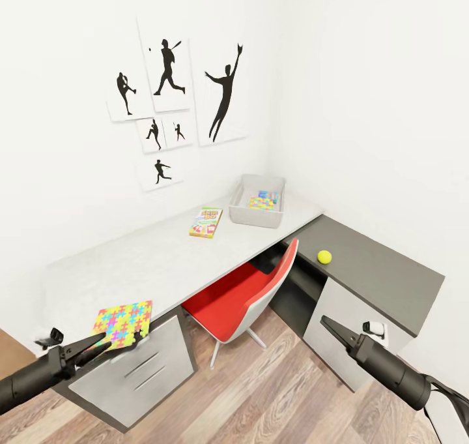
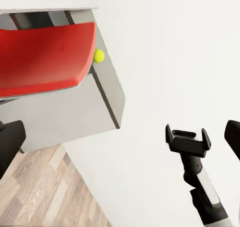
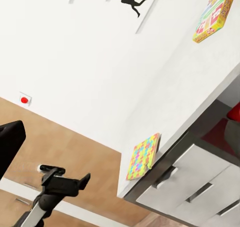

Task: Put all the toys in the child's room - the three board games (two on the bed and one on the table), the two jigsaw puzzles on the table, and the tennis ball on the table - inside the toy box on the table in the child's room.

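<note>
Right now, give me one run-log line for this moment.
puzzle on table edge | left gripper beside it, open | ball on grey cabinet | right gripper empty

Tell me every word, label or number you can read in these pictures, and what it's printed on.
No text can be read for certain.
Board game box on the white table: has printed lettering, too small and blurred to read.
Items inside the toy box: printing too small to read.
Jigsaw puzzle: coloured pieces, no words.
Wall posters: black player silhouettes, no words.
Tennis ball: no marking legible.
</note>
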`<state>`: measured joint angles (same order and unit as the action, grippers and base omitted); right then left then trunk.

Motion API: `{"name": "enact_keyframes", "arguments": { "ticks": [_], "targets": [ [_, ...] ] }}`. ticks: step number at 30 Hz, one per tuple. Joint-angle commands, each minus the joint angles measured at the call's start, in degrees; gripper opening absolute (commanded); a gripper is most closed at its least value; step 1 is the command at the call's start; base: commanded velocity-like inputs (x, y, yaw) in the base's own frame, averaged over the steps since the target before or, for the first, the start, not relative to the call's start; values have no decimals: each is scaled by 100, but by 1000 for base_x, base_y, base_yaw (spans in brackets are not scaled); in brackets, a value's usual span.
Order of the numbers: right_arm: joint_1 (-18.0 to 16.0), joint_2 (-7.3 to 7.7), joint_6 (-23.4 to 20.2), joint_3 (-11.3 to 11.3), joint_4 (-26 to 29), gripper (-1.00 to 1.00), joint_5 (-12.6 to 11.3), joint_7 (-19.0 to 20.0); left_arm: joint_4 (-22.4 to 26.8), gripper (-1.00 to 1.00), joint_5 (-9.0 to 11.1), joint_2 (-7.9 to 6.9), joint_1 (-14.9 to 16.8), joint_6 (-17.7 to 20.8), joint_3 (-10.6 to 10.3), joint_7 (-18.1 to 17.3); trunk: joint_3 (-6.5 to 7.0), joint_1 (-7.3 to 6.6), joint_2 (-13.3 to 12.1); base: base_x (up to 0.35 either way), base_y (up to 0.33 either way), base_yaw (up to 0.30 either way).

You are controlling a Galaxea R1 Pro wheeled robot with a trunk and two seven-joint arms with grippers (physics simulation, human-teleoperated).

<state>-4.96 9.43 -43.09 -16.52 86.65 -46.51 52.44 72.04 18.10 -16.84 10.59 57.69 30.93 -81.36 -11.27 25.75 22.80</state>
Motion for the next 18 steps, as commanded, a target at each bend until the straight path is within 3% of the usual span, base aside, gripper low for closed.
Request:
{"name": "enact_keyframes", "arguments": {
  "ticks": [1, 18],
  "targets": [
    [-4, 2, -33, -4, 1, 100, -21, 3, -90, 100, 9, 1, 13, 60, -2, 16, -11, 3, 11, 0, 0, 0],
    [-4, 6, -33, 0, 1, 100, -25, 3, -1171, 100, -24, -44, 85, 44, 26, 234, -11, 3, 11, 0, 0, 0]
  ]
}}
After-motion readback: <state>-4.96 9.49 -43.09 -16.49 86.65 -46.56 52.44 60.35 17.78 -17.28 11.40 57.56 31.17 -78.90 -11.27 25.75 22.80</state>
